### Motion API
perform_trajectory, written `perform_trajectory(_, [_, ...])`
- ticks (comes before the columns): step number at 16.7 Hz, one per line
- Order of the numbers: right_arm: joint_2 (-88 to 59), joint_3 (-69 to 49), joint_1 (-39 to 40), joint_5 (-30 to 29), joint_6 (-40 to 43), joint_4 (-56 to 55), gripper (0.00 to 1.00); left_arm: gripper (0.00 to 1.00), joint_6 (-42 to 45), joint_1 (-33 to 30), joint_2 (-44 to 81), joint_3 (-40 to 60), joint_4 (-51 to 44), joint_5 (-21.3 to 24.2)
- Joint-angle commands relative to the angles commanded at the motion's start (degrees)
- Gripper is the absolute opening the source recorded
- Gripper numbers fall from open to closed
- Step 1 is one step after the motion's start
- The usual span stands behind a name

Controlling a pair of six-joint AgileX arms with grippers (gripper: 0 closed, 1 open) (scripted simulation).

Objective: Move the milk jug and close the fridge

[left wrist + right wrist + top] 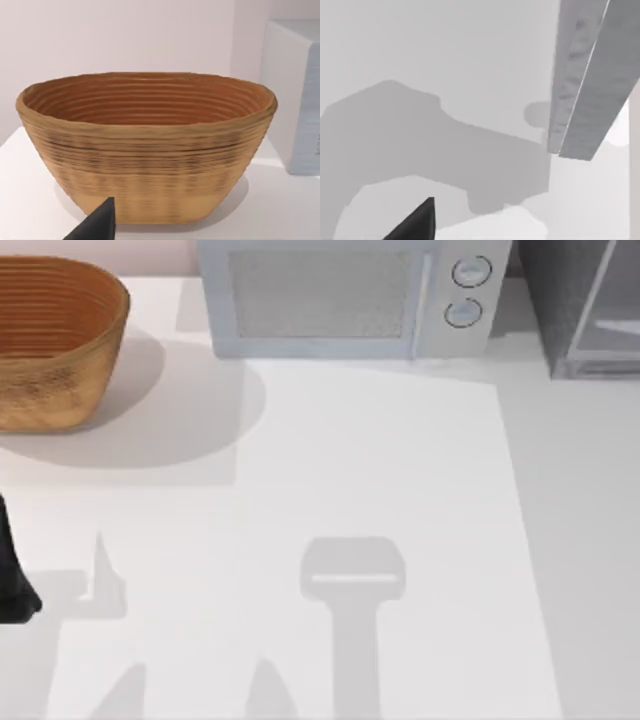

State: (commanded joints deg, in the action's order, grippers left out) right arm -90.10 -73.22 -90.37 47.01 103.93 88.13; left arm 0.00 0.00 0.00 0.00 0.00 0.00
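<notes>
The fridge stands at the table's back right corner, a dark grey cabinet with a pale framed door panel, cut off by the picture's edge. The milk jug is out of view. My left arm is a dark shape at the table's left edge. A dark tip of the left gripper points toward the basket in the left wrist view. In the right wrist view, a dark tip of my right gripper hangs over the pale table, with a grey slab slanting beyond it.
A woven wooden basket sits at the back left, seen close in the left wrist view as basket. A light grey microwave with two round knobs stands at the back middle. Arm shadows lie on the white table.
</notes>
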Motion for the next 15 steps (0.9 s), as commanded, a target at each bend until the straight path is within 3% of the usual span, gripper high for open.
perform_trajectory(3, [-9.78, -2.37, -8.94, 4.68, 9.51, -1.8, 1.0, 1.0, 0.0, 0.0, 0.0, 0.0, 0.0, 0.0])
perform_trajectory(6, [-14.12, -3.42, -13.09, 6.93, 13.63, -2.81, 1.0, 1.0, 0.0, 0.0, 0.0, 0.0, 0.0, 0.0])
perform_trajectory(15, [-14.42, -3.21, -12.59, 7.3, 10.15, -5.65, 1.0, 1.0, 0.0, 0.0, 0.0, 0.0, 0.0, 0.0])
